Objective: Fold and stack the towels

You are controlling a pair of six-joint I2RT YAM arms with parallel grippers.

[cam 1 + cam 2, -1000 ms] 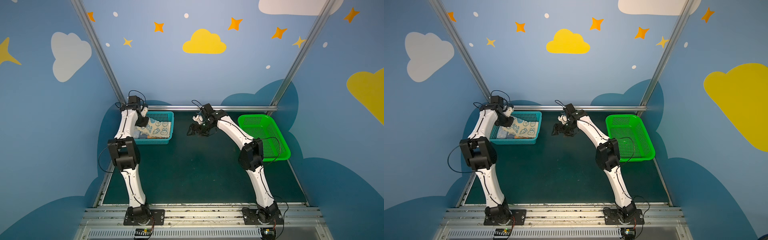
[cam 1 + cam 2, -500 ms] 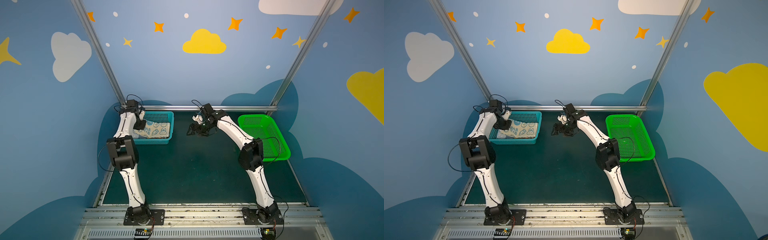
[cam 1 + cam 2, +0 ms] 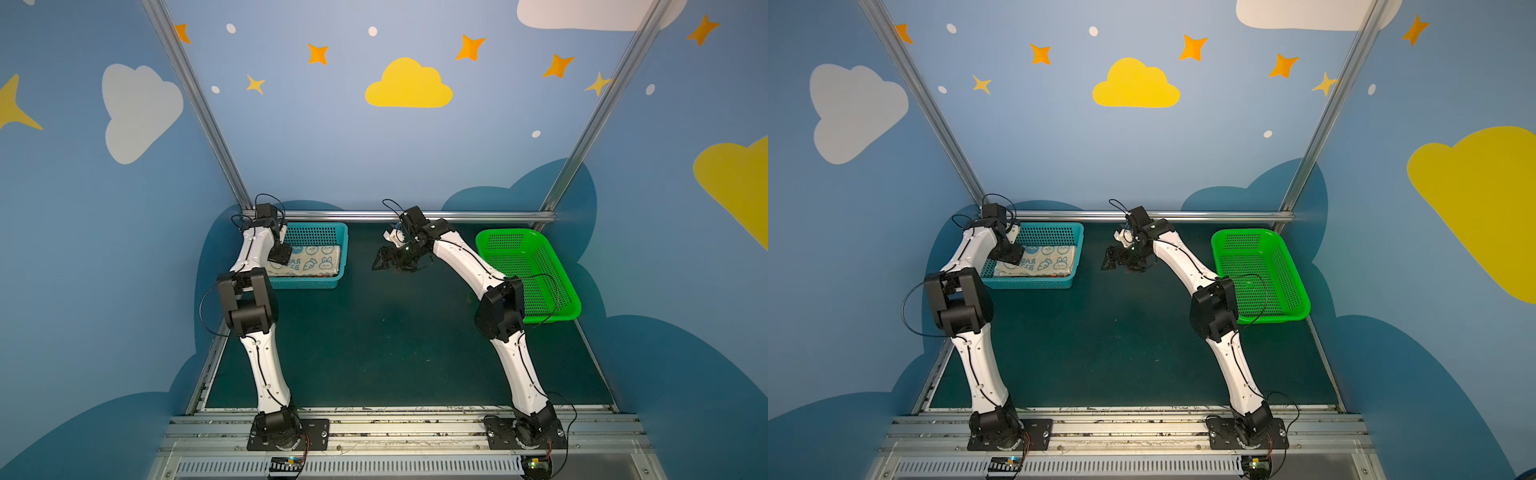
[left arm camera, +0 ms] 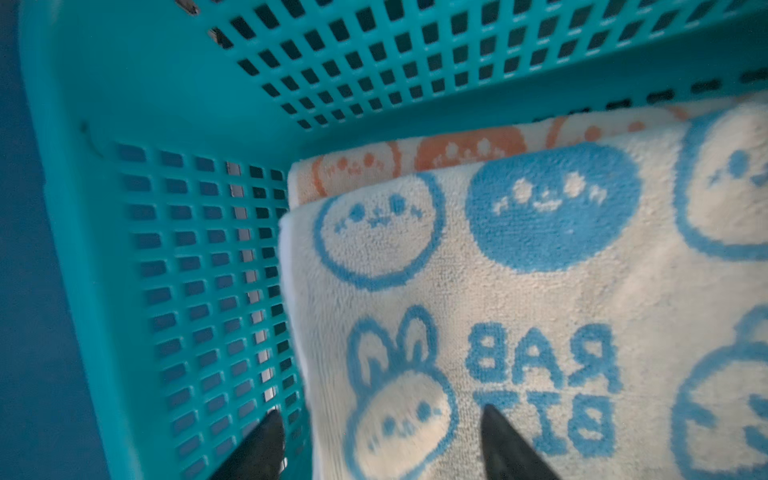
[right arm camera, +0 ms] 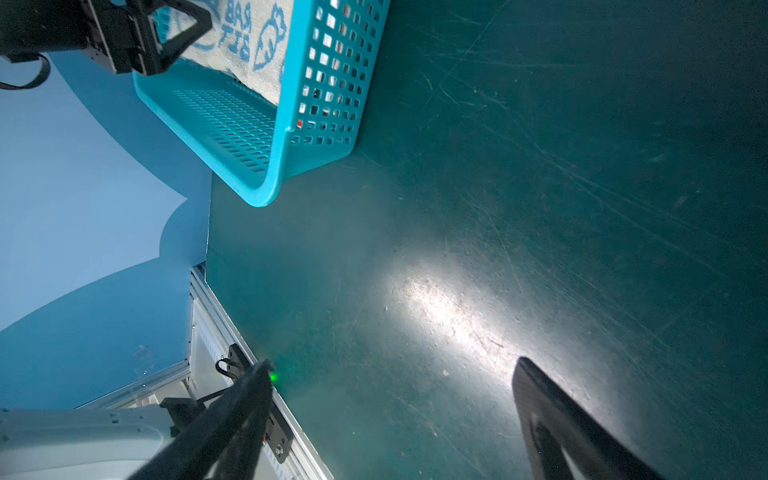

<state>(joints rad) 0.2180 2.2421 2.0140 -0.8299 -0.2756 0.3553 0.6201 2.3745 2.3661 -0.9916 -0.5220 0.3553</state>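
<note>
- Left wrist view is showing the left jaws standing apart and clamping nothing. One dark tip is hanging in the gap between the blue-cream towel and the wall of the teal basket. The other tip is hovering over the towel near its "RAB BIT" lettering.
- Under that towel, the orange-cream towel is peeking out along one edge, and both are lying folded flat inside the basket.
- From where I am watching, I cannot tell whether a third towel is lying beneath them.
- In both top views the teal basket is sitting at the upper left of the dark green desk. The stack is filling its nearer half, and the left arm is bending down over its left end.
- Right wrist view is showing the right jaws spread wide with nothing between them, hanging above bare desk.
- In both top views the right arm is reaching toward the upper middle of the frame. Its jaws are pointing left toward the teal basket and are well apart from it.
- The green basket is sitting at the right edge of the desk, just beside the right arm's elbow.
</note>
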